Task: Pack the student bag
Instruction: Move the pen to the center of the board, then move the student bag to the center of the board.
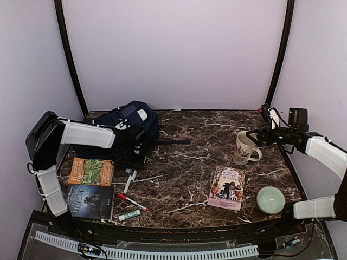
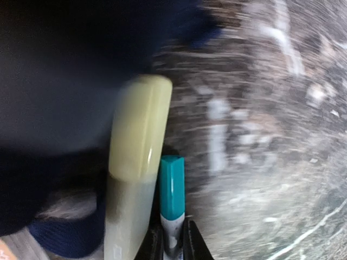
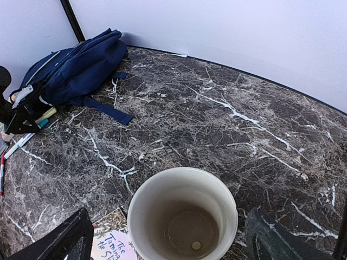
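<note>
Lettering on pink book (image 3: pixel 111 246) reads "The Taming"; left claw (image 2: pixel 172 244) pinches teal-capped marker (image 2: pixel 172 189), right claw (image 3: pixel 171 241) gapes.

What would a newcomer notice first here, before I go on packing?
The large navy-blue fabric backpack lies at the far left of the dark marble table, the left gripper beside it shut on a teal-capped marker. On the right, the open right gripper hangs above a cream ceramic mug.
</note>
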Robot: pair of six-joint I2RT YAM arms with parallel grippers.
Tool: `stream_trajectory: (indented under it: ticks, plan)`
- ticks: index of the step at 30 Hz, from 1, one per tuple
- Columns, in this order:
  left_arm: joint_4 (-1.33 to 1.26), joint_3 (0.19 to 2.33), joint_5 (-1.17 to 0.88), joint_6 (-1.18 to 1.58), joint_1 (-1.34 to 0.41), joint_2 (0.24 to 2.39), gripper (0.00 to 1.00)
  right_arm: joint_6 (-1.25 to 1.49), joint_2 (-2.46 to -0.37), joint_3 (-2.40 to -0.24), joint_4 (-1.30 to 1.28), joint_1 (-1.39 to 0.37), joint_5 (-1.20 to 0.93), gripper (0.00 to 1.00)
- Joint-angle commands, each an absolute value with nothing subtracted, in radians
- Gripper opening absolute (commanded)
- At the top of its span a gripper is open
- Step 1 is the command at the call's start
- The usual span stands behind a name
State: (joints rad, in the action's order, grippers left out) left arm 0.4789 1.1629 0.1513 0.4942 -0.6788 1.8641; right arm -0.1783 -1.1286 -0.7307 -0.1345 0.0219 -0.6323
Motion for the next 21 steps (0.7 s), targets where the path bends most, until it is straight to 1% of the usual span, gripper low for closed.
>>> stream_trajectory:
  ticks: [1,5,6,7,9,10,12,14,17,21]
  plan:
    - [0.516,1.067,0.171,0.617,-0.608,1.769,0.0,-0.178,-1.127,-0.733,-0.105,0.029,-0.639,0.97]
    - [0.483,1.037,0.135,0.577,-0.583,1.707,0.0,-0.175,-1.134,-0.733,-0.106,0.028,-0.643,0.96]
    - [0.467,1.043,0.098,0.539,-0.583,1.695,0.02,-0.174,-1.138,-0.736,-0.106,0.028,-0.646,0.97]
    - [0.463,1.055,0.061,0.513,-0.583,1.682,0.07,-0.173,-1.141,-0.736,-0.106,0.028,-0.646,0.97]
    - [0.472,1.079,0.007,0.456,-0.584,1.649,0.22,-0.171,-1.15,-0.744,-0.11,0.028,-0.646,0.96]
    - [0.492,1.095,0.003,0.439,-0.584,1.619,0.32,-0.171,-1.154,-0.751,-0.119,0.028,-0.646,0.96]
    - [0.53,1.13,0.005,0.387,-0.584,1.572,0.44,-0.166,-1.163,-0.78,-0.141,0.028,-0.648,0.96]
    - [0.576,1.179,0.032,0.349,-0.583,1.531,0.52,-0.167,-1.175,-0.83,-0.19,0.027,-0.666,0.95]
    - [0.654,1.238,0.143,0.333,-0.556,1.493,0.61,-0.192,-1.215,-0.944,-0.282,0.008,-0.68,0.94]
    - [0.664,1.254,0.195,0.385,-0.428,1.462,0.71,-0.245,-1.297,-1.118,-0.401,-0.088,-0.638,0.91]
